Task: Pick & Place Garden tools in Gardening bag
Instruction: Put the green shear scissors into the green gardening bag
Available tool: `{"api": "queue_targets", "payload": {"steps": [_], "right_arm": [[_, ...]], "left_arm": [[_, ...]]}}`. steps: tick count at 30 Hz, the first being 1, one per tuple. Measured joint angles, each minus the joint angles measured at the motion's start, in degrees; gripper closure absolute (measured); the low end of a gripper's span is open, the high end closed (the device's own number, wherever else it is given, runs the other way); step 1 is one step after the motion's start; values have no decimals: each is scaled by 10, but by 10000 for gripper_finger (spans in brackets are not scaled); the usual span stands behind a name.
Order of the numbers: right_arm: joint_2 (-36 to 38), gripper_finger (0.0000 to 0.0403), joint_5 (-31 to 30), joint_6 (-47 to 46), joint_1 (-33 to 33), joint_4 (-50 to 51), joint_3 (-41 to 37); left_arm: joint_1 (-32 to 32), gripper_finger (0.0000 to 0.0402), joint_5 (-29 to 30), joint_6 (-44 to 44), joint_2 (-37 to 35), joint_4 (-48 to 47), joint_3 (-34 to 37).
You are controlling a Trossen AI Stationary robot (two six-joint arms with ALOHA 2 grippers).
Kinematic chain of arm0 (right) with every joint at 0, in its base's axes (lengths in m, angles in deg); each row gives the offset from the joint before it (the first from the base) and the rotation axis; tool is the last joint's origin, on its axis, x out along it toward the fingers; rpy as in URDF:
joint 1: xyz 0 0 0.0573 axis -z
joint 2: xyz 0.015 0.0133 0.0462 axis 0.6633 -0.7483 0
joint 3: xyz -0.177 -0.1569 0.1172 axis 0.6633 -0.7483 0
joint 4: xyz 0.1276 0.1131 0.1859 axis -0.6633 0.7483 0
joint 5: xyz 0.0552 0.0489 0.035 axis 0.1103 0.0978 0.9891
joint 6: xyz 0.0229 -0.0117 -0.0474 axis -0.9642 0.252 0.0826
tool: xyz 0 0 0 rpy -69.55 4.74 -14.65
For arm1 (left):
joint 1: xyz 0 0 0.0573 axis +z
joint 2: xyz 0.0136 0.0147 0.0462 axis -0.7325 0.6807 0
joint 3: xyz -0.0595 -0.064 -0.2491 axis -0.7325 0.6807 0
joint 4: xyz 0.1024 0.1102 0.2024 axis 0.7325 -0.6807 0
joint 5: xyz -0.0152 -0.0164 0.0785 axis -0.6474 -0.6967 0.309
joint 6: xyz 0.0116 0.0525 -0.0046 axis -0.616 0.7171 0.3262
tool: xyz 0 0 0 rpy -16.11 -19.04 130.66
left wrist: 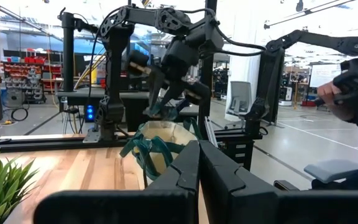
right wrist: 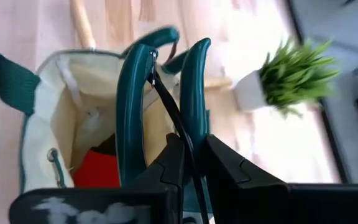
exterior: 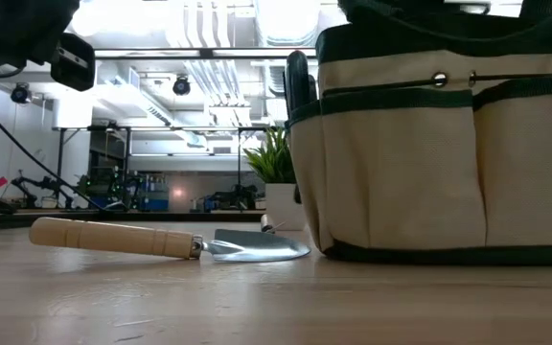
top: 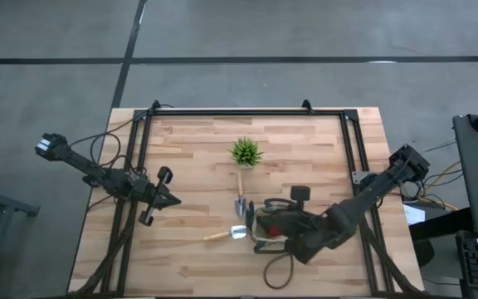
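Note:
The olive-tan gardening bag [top: 279, 226] stands upright on the table's near right part; it also shows in the low view [exterior: 439, 144]. My right gripper [top: 295, 232] is above its mouth [right wrist: 67, 118], shut on pruning shears [right wrist: 160, 93] with dark teal handles. A red item [right wrist: 95, 171] lies inside the bag. One wooden-handled trowel [top: 240, 196] lies flat near the plant, another [top: 225, 235] lies left of the bag. My left gripper [top: 163, 198] is shut and empty at the table's left. My right gripper pinches the pruning shears between its two fingers [right wrist: 166, 163], at the end opposite the handles [right wrist: 188, 149]. The fingers come from above. The two teal handles [right wrist: 132, 87] point away from the gripper, down toward the bag's mouth. The shears are clear of the table.
A small spiky green potted plant [top: 245, 153] stands at the table's middle, far of the bag. A dark handle [exterior: 298, 86] sticks up at the bag's side. A black frame [top: 247, 112] borders the table. The near left part of the tabletop [top: 156, 257] is bare wood.

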Motion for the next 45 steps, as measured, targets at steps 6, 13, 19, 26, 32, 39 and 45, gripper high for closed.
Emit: {"api": "queue_targets", "payload": {"steps": [6,13,19,26,32,39,45], "right_arm": [[42,374,-92,-59,-72,2,-36],[84,374,-205,-225,-179,-13,-137],[96,374,-307,-331,-246,-98,-228],[98,374,-387,-305,-249,-217,-304],[98,374,-433,-315,-247,-234,-329],[98,376,-482,-284,-246,-327,-365],[98,377,-493,-279,-246,-413,-412]], "left_arm": [[0,390,0,0,0,0,0],[0,390,0,0,0,0,0],[0,390,0,0,0,0,0],[0,390,0,0,0,0,0],[0,390,0,0,0,0,0],[0,390,0,0,0,0,0],[0,390,0,0,0,0,0]]}}
